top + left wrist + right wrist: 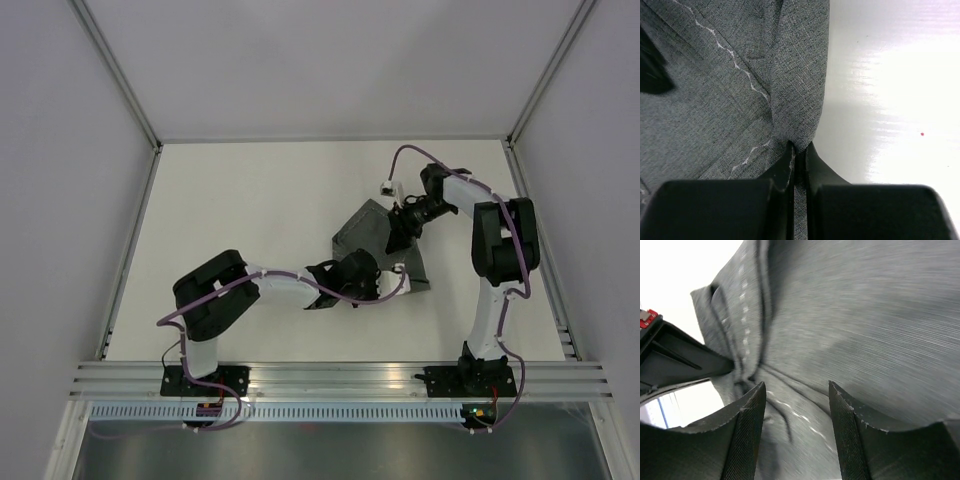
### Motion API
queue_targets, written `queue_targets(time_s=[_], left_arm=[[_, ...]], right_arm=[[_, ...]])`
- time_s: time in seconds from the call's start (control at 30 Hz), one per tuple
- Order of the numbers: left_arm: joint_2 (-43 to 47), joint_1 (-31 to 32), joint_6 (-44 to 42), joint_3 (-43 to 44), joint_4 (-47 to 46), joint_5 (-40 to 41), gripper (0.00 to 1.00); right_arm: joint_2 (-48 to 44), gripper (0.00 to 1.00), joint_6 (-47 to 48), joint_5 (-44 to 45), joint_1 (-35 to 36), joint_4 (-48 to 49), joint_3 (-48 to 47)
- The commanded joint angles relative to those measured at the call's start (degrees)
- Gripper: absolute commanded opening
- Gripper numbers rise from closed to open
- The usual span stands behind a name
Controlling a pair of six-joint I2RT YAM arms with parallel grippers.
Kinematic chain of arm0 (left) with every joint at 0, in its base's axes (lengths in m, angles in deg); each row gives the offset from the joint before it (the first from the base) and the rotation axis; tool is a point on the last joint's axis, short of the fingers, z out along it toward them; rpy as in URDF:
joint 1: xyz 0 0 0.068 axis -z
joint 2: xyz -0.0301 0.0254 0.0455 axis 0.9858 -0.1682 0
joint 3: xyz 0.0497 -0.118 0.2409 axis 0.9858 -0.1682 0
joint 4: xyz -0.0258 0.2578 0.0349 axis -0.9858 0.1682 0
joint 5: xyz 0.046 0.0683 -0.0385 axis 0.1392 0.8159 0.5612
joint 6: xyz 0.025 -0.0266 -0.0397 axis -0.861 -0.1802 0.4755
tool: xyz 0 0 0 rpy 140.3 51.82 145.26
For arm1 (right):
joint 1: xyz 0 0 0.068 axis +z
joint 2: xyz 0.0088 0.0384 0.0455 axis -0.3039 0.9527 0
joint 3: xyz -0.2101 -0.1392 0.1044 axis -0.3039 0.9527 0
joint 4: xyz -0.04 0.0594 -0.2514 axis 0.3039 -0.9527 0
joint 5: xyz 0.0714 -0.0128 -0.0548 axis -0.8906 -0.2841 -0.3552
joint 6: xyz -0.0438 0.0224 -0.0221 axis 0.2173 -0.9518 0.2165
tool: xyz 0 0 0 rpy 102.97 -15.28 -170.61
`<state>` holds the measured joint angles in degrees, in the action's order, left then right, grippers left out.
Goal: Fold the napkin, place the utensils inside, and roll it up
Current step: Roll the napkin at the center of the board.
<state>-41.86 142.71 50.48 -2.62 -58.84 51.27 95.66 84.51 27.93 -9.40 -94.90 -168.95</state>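
Note:
The dark grey napkin (368, 228) lies crumpled and partly folded on the white table, right of the middle. My left gripper (368, 276) is at its near edge, shut on a fold of the cloth; in the left wrist view (799, 152) the fabric (725, 90) runs up between the closed fingers. My right gripper (402, 226) is over the napkin's far right part. In the right wrist view (796, 407) it is open, just above the cloth (855, 315), with nothing between its fingers (747, 435). No utensils show in any view.
The white table (250, 210) is walled on the left, right and back. The arm bases sit on a metal rail (330, 378) at the near edge. The left gripper's black body (675, 360) shows at the left of the right wrist view.

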Motion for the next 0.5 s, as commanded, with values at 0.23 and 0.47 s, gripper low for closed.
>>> queue_targets(time_s=[0.23,0.47], left_arm=[[-5.2,-7.1,13.2,5.0,16.1,-23.7,0.02],[-9.2,-11.8,16.7,7.3,19.2,-33.2,0.02]], right_arm=[[-14.3,0.59,-7.9,-10.6,-13.0,15.7,5.9],[-30.1,0.61,2.6,-9.4,-14.4,19.3,21.1]])
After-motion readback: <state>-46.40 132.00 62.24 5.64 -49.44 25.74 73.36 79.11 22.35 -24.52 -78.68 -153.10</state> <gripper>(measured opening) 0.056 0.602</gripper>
